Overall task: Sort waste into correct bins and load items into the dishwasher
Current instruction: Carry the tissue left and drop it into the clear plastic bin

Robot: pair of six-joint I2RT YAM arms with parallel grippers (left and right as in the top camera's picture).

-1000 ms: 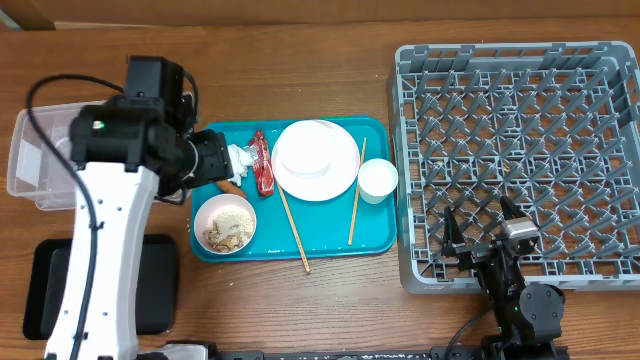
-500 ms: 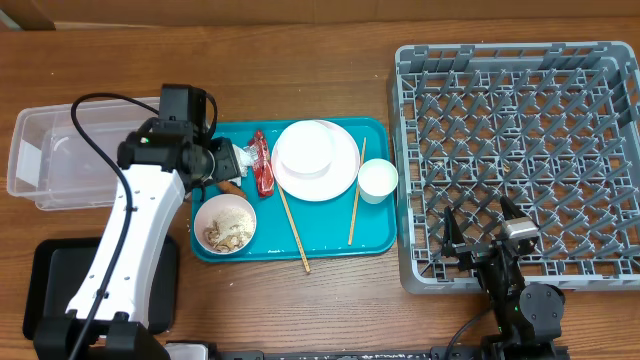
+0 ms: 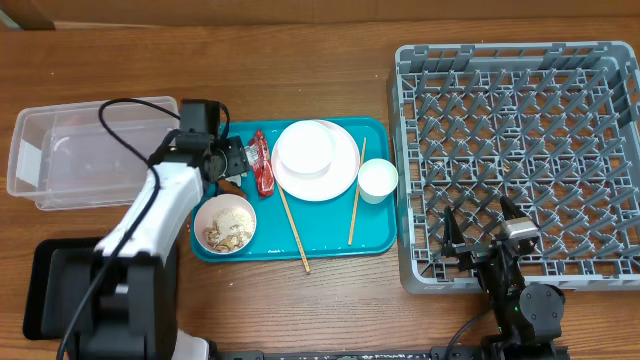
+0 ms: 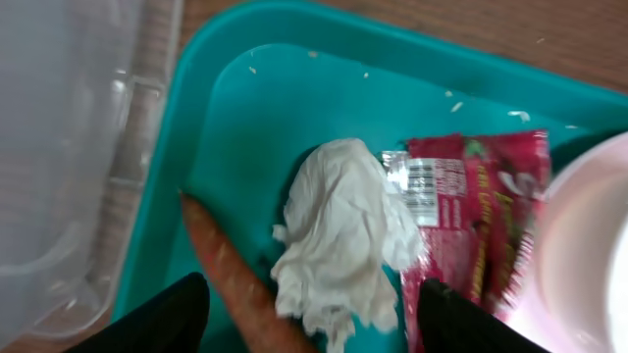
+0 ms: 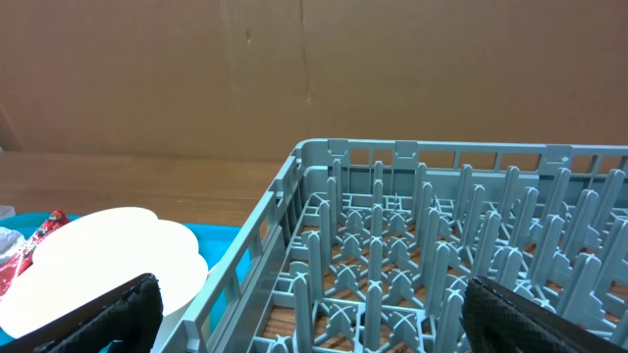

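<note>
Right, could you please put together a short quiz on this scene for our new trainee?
1. True or false: the dish rack already holds dishes.
2. Which item lies between the left claw's open fingers? A) crumpled tissue B) spoon C) sponge
3. How many chopsticks are in view?
Key: 1 false; 2 A; 3 two.
</note>
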